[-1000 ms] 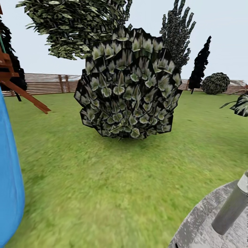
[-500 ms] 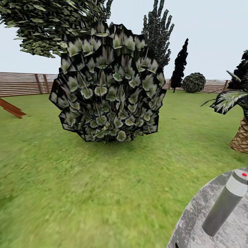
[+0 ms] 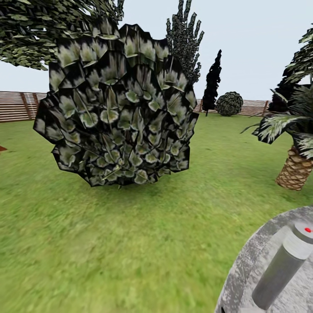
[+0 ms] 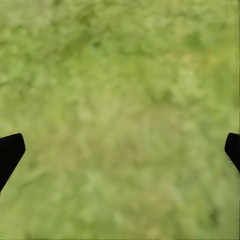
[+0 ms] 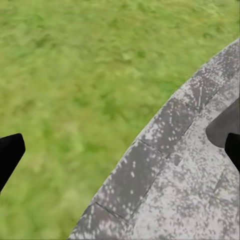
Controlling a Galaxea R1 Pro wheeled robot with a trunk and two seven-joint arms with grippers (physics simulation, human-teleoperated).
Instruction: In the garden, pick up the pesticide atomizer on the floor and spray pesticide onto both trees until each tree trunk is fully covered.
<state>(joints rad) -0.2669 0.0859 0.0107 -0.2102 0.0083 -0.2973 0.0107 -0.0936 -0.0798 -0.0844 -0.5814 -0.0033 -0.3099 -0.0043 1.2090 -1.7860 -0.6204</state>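
Both pincers apart, holding nothing: left pincer [image 4: 120, 145] over blurry green grass [image 4: 120, 75], right pincer [image 5: 120, 145] over round grey stone paving [image 5: 170, 190]. Risk: base could clip the grey bollard [image 3: 282, 269] just ahead.

Grass floor [image 3: 130, 243]: matt, blurry green-yellow. Round paving [image 5: 165, 180]: rough speckled grey stone. Post [image 3: 282, 265]: smooth grey metal. Fence [image 3: 17, 106]: brown wooden slats.

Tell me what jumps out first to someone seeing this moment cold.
A big round leafy bush dominates the head view's centre-left, standing on the green lawn. At the lower right corner, a grey post with a red dot on top stands on a curved stone paving. A palm's scaly trunk stands at the right edge, with a brown slat fence behind.
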